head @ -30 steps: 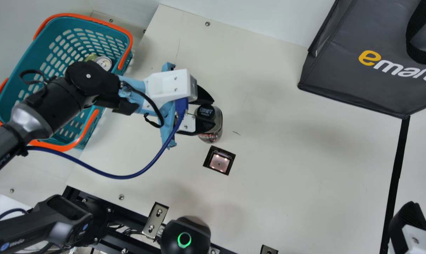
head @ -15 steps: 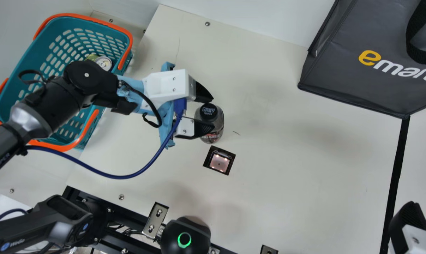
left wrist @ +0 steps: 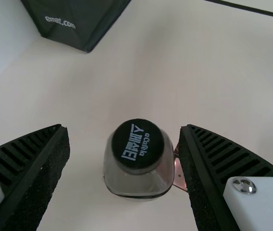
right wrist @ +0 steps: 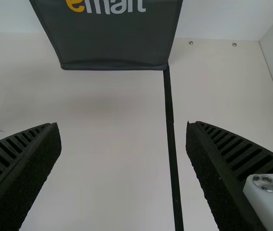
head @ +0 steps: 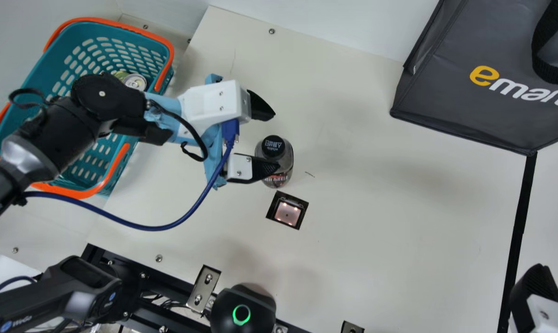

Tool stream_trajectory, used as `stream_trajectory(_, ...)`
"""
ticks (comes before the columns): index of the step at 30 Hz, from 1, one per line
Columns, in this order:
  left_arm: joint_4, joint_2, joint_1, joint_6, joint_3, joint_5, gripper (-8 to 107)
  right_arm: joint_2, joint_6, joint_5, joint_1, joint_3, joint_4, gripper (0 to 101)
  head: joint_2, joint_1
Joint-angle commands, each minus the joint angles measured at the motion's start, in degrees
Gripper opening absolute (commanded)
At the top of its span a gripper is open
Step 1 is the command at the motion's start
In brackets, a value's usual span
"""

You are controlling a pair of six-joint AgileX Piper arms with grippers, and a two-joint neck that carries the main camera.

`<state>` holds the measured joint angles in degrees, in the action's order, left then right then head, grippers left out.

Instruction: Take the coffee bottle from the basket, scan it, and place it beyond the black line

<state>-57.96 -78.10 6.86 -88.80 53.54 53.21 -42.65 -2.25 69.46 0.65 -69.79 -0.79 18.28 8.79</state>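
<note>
Main view: one coffee bottle (head: 285,159), out of the basket (head: 45,69), is standing upright on the worktop (head: 376,208) beside the scanner (head: 287,213); scan unconfirmed, crossing the black line (head: 519,222) still owing.
Left wrist view: my left fingers (left wrist: 31,166) are standing wide about the bottle, ungripped.
Right wrist view: my right fingers (right wrist: 23,168) are gaping, empty.

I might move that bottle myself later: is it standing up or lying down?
Upright: the left wrist view looks down on the coffee bottle's dark cap, with the clear body beneath.
</note>
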Motion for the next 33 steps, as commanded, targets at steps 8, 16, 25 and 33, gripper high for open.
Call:
stream_trajectory(8,4.33,3.94,0.02,12.11,1.77,-2.82,90,0.00,0.00,0.00,0.00,0.00,0.00,91,0.14,-0.87)
stream_trajectory(16,9.58,8.51,0.29,24.09,3.41,-5.24,90,0.00,0.00,0.00,0.00,0.00,0.00,91,0.14,-0.87)
stream_trajectory(25,17.38,13.87,-0.83,34.78,2.94,-8.34,90,0.00,0.00,-0.06,0.00,0.00,0.00,91,0.14,-0.87)
stream_trajectory(33,24.42,18.02,-2.50,41.38,0.99,-11.72,90,0.00,0.00,-0.06,0.00,0.00,0.00,91,0.14,-0.87)
